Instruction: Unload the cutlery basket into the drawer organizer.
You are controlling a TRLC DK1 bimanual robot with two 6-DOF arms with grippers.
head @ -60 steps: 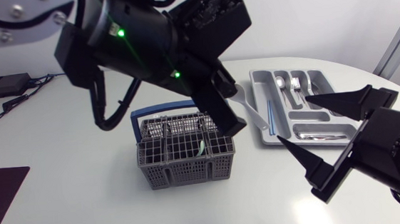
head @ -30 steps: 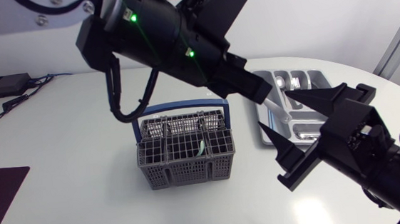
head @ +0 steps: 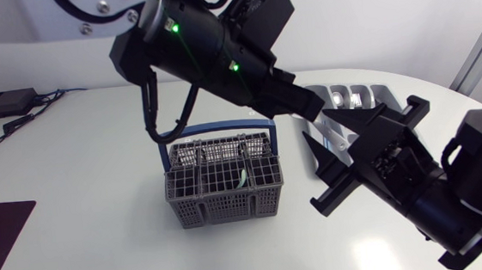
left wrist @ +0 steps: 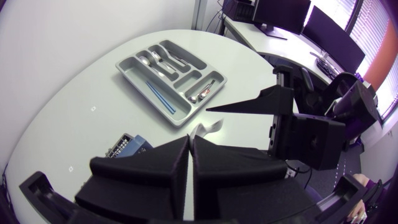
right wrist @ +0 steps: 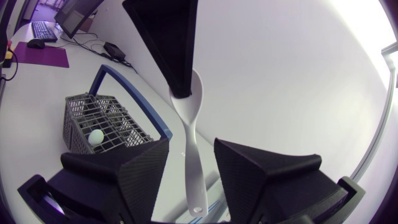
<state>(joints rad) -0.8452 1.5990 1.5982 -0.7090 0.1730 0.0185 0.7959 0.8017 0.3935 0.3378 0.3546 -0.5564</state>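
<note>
Over the white table (head: 71,166), the left arm is stretching in from 11 o'clock, with the left gripper (head: 309,106) pinching a glossy white spoon (right wrist: 186,124) by its bowl. The right gripper (head: 332,141), entering from 4 o'clock, is about half open on either side of the handle. The grey wire basket (head: 223,184) is sitting at centre and the grey organizer (left wrist: 176,120) at 2 o'clock.

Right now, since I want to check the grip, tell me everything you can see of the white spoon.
The white spoon looks like smooth, glossy plastic. It has an oval bowl and a slim handle that widens to a rounded end with a small hole. It hangs in the air above the table, its bowl clamped between the shut fingers of the left gripper. Its handle runs between the open fingers of the right gripper, which flank it without clearly touching it.
</note>
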